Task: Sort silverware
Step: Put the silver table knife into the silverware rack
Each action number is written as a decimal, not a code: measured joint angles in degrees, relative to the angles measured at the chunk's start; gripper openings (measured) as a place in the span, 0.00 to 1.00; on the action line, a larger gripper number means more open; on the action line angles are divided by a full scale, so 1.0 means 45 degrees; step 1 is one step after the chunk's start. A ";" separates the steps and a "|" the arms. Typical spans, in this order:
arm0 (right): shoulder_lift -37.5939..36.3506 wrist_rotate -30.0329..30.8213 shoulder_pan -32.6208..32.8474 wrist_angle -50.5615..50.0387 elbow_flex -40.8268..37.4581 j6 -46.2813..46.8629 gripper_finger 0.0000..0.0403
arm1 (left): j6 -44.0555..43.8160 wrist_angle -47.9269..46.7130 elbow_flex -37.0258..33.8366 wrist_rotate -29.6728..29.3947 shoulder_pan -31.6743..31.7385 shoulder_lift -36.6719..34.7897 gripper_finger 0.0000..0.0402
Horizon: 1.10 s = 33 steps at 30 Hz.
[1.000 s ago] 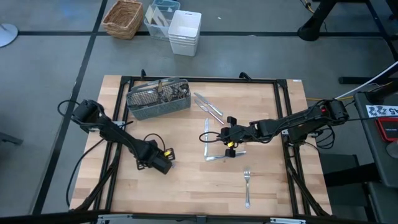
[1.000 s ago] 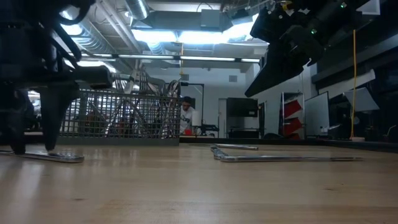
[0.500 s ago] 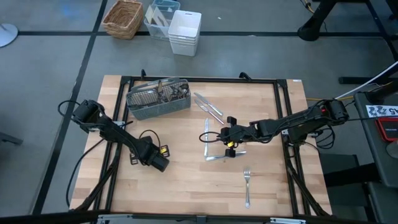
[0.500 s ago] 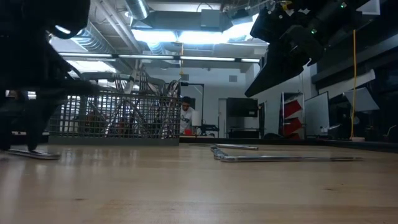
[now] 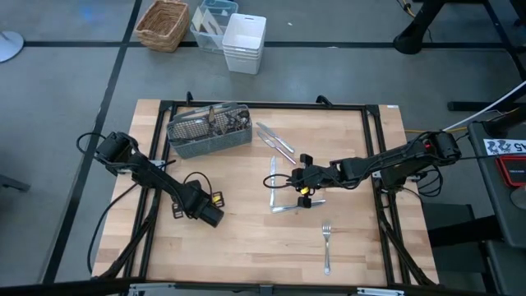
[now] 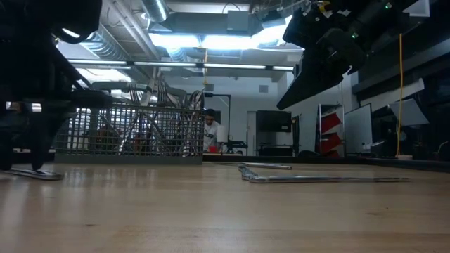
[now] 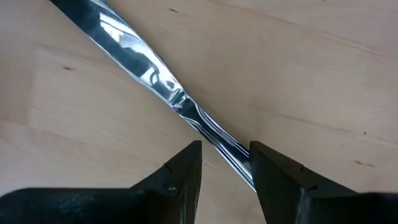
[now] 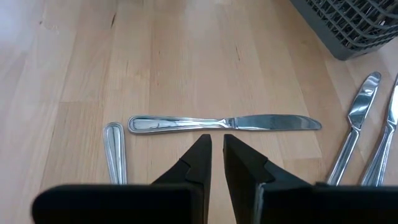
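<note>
The silverware lies scattered on the wooden table: a knife (image 8: 224,123) in front of my right gripper, two pieces (image 5: 275,141) near the grey mesh caddy (image 5: 209,130), a few (image 5: 296,207) mid-table and a fork (image 5: 326,247) near the front edge. More pieces stand in the caddy. My left gripper (image 5: 205,214) is low over the table's left half, open around another knife (image 7: 143,59). My right gripper (image 5: 294,179) hovers mid-table, shut and empty, and the low view shows it raised high (image 6: 330,49). My left gripper has the knife's handle (image 7: 227,152) between its two fingers, coming from above with the handle running slantwise across the gap. The blade (image 7: 112,31) sticks out ahead of the fingers. The knife (image 6: 35,173) lies level at the table top; whether it is lifted clear I cannot tell.
The caddy stands at the table's far left. A black frame rail (image 5: 374,148) runs around the table top. Beyond the far edge sit a wicker basket (image 5: 163,23) and white bins (image 5: 244,41). A person (image 6: 209,130) is far off in the room behind.
My left gripper has moved a short way toward the table's left and far edges, and the knife has slid along with it. My right arm has kept still.
</note>
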 joint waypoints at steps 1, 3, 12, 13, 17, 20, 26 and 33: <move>0.0000 0.0000 0.0000 0.0000 0.0000 0.0000 0.12 | -0.0009 0.0034 0.0000 0.0000 0.0000 0.0000 0.32; 0.0000 0.0000 0.0000 -0.0003 0.0000 0.0000 0.12 | -0.0035 0.0046 0.0000 0.0000 0.0000 0.0000 0.32; 0.0000 0.0000 0.0005 -0.0106 0.0000 -0.0004 0.12 | 0.0663 0.1548 0.0000 -0.0250 -0.0087 0.0117 0.32; 0.0000 0.0000 0.0005 -0.0107 0.0000 -0.0005 0.12 | 0.0830 0.1696 0.0000 -0.0262 -0.0102 0.0178 0.32; 0.0000 -0.0005 0.0005 -0.0293 0.0005 -0.0005 0.12 | 0.1897 0.1947 0.0038 0.0288 -0.0209 0.0493 0.32; 0.0000 -0.0005 0.0005 -0.0316 0.0005 -0.0005 0.12 | 0.2265 0.1995 0.0033 0.0443 -0.0347 0.0489 0.32; 0.0000 -0.0005 0.0005 -0.0289 0.0005 -0.0002 0.12 | 0.1780 0.1553 0.0019 0.0870 -0.0520 0.0272 0.32; 0.0000 -0.0005 0.0005 -0.0287 0.0005 -0.0001 0.12 | 0.2195 0.1114 0.0024 0.0479 -0.0520 0.0296 0.32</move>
